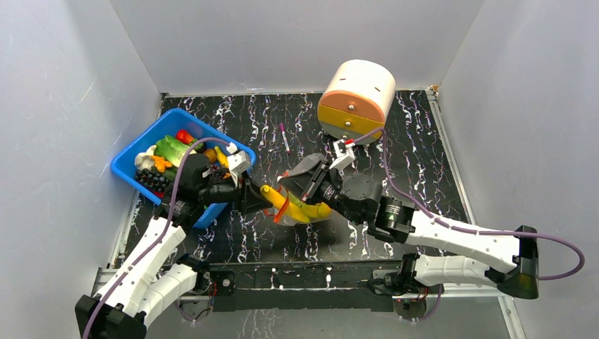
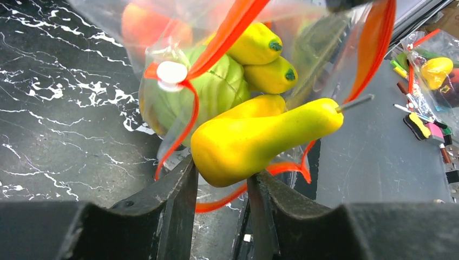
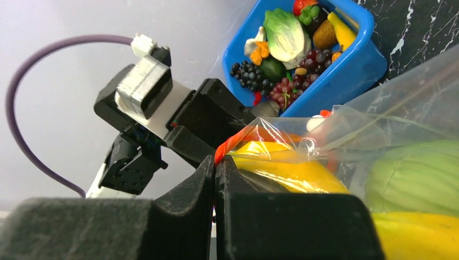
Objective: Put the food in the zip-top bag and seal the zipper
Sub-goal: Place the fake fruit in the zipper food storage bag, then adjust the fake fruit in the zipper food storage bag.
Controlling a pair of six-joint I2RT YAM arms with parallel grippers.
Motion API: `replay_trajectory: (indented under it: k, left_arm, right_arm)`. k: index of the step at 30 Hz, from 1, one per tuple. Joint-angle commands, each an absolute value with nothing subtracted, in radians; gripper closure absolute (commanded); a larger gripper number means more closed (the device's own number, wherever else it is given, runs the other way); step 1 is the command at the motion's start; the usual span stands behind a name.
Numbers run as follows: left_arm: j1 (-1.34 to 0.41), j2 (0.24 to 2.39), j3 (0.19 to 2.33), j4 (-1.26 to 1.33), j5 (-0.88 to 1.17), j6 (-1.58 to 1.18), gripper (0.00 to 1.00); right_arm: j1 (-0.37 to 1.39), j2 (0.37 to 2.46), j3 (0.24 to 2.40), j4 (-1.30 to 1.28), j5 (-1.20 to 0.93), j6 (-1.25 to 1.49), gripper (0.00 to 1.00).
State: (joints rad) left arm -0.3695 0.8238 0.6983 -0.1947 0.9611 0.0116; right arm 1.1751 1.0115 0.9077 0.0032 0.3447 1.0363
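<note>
The desk (image 1: pixel 268 120) carries a blue bin (image 1: pixel 131 169) at left, full of loose food (image 1: pixel 166 152). The bag (image 3: pixel 400 103) is held mid-desk between the arms — cabbage (image 2: pixel 216 89) and bananas (image 2: pixel 260 46) already inside. The right end effector (image 3: pixel 215 168) is clamped together on the zipper (image 3: pixel 230 143); the left end effector (image 2: pixel 222 179) grips a yellow pear (image 2: pixel 254 143) at the bag's mouth.

A blue plastic bin (image 1: pixel 205 127) sits just to the left of the left gripper (image 1: pixel 258 194), on the far side. Well beyond the right gripper (image 1: pixel 288 186) stands a cream-and-orange round drum (image 1: pixel 357 99), its knobbed drawer fronts turned toward the grippers. A slim pink-tipped pen (image 1: pixel 284 138) lies on the black, white-veined table (image 1: pixel 424 162) a little past both grippers. Pale walls (image 1: pixel 282 42) close in three sides.
</note>
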Motion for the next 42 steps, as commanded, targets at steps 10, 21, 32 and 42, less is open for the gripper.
replay_trajectory:
  k: [10, 21, 32, 42]
  left_arm:
    - [-0.376, 0.782, 0.641, 0.042, 1.031, -0.121, 0.49]
    - [-0.376, 0.729, 0.665, 0.008, 0.977, -0.013, 0.41]
    - [-0.376, 0.664, 0.713, -0.056, 0.937, 0.056, 0.48]
    - [-0.376, 0.621, 0.703, -0.048, 0.908, 0.138, 1.0]
  right_arm:
    - [1.171, 1.036, 0.995, 0.089, 0.286, 0.987, 1.0]
    - [1.17, 1.026, 0.973, 0.086, 0.27, 0.974, 1.0]
    - [1.17, 0.996, 0.939, 0.077, 0.255, 0.971, 1.0]
    - [1.169, 0.96, 0.889, 0.071, 0.32, 1.091, 1.0]
